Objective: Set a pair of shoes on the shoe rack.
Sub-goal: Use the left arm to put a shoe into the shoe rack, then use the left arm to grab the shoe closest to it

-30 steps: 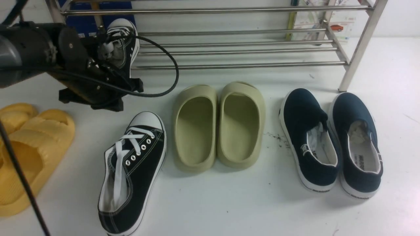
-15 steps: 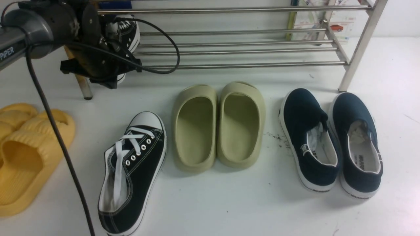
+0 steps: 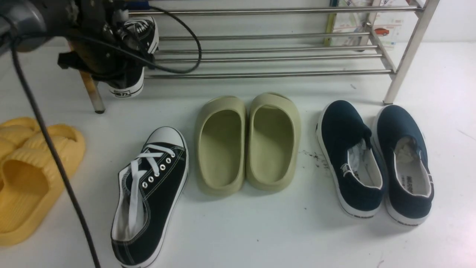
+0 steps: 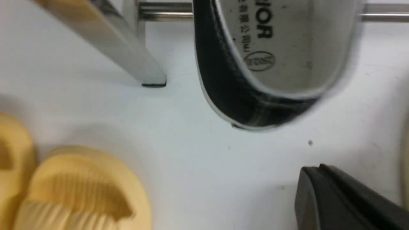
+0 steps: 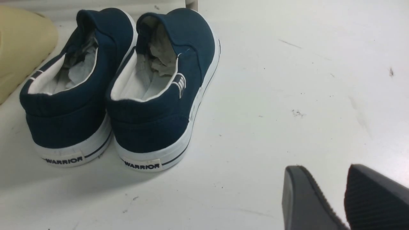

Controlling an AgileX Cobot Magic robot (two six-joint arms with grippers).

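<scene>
One black canvas sneaker (image 3: 127,85) lies on the left end of the silver shoe rack (image 3: 267,74). Its heel hangs over the front bar and its front part shows to the right of my left arm (image 3: 44,15). The left wrist view shows that heel (image 4: 243,95), blurred, beside a rack leg (image 4: 134,54). My left gripper (image 4: 319,167) is apart from it, its fingers together and empty. The other black sneaker (image 3: 152,190) lies on the floor at front left. My right gripper (image 5: 327,166) hovers over bare floor with a small gap between its fingers, holding nothing.
Olive-green slides (image 3: 247,143) stand in the middle in front of the rack. Navy slip-ons (image 3: 372,160) are at the right, also in the right wrist view (image 5: 118,86). Yellow slides (image 3: 29,175) lie far left. A black cable (image 3: 55,156) hangs down at the left.
My left arm moved the sneaker farther back on the rack. The sneaker has come out of the gripper and its heel has dropped over the front bar.
</scene>
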